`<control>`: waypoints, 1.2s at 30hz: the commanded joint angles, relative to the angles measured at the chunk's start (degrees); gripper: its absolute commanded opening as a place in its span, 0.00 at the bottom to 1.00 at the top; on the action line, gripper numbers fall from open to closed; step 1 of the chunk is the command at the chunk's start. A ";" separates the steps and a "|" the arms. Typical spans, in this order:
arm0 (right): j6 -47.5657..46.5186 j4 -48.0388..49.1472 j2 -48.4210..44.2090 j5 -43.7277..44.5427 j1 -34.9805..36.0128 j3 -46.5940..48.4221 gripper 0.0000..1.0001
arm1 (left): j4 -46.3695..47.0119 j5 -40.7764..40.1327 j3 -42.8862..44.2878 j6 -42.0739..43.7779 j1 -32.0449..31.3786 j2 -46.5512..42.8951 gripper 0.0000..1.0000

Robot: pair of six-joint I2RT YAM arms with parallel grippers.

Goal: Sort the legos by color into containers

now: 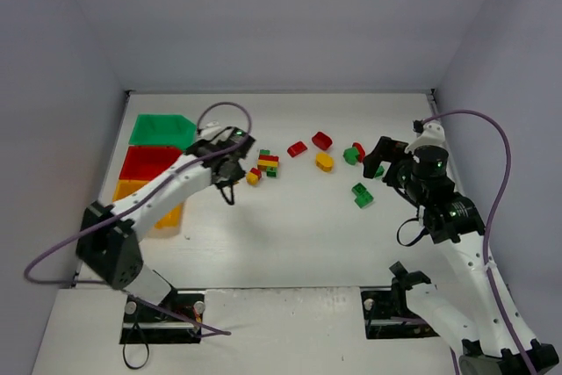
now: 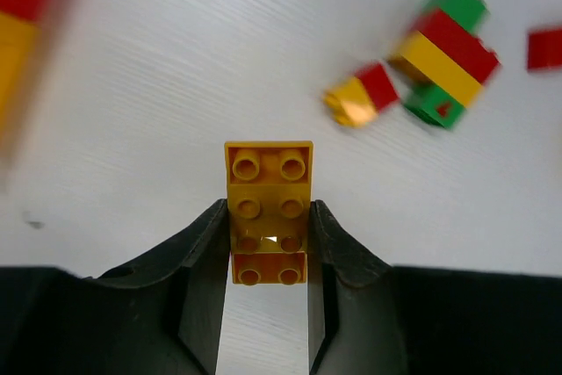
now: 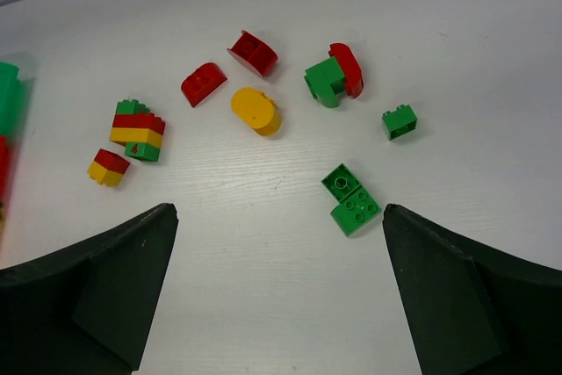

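White wood-grain table (image 1: 290,234) is sitting between pale grey walls (image 1: 263,15). Left gripper (image 2: 268,239) is pinching a yellow brick (image 2: 268,182) just beside the striped stack (image 1: 268,162), on the side facing the three bins (image 1: 145,162). Right gripper (image 3: 278,212) is hanging with jaws spread wide, well apart from that stack, two green bricks (image 3: 351,204) lying near it.

Bare table (image 1: 290,243) lies along the near side; legos (image 1: 324,162) clutter the middle, containers (image 1: 149,162) line the left.
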 commanded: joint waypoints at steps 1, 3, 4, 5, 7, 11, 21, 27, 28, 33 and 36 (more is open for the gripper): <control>-1.13 2.13 1.42 -2.38 0.83 2.95 1.00 | -5.90 -3.95 -6.22 -1.84 8.44 -10.69 0.00; -1.22 2.30 2.03 -2.73 1.36 2.60 1.00 | -5.90 -3.25 -10.36 -0.61 15.38 -15.95 0.00; -1.13 2.30 2.21 -2.73 1.45 2.60 1.00 | -5.90 -2.99 -11.42 0.09 17.58 -17.38 0.00; -1.13 2.30 2.38 -2.90 1.54 2.51 1.00 | -6.07 -2.63 -12.30 1.31 19.95 -18.52 0.00; -0.78 2.48 2.82 -2.99 1.71 2.42 1.00 | -6.08 -1.40 -14.32 2.81 26.81 -21.34 0.00; -0.78 2.74 3.18 -3.08 2.15 2.51 1.00 | -4.41 1.67 -16.70 7.73 37.01 -22.93 0.03; -0.87 2.74 3.00 -2.73 2.50 1.98 1.00 | -0.54 5.72 -15.73 11.08 46.52 -17.30 0.52; -0.96 2.83 3.52 -2.29 2.50 1.46 1.00 | 0.07 9.57 -14.59 11.87 46.52 -18.97 0.67; -1.04 2.83 3.70 -2.46 2.42 1.46 0.99 | 0.42 10.54 -14.59 12.31 46.35 -19.41 0.67; -1.83 3.97 7.64 -5.97 2.50 1.89 0.86 | 2.53 15.47 -12.49 16.96 42.32 -22.05 0.67; -2.45 5.29 12.20 -8.52 2.42 2.68 0.84 | 3.24 15.83 -10.73 21.35 35.75 -22.93 0.67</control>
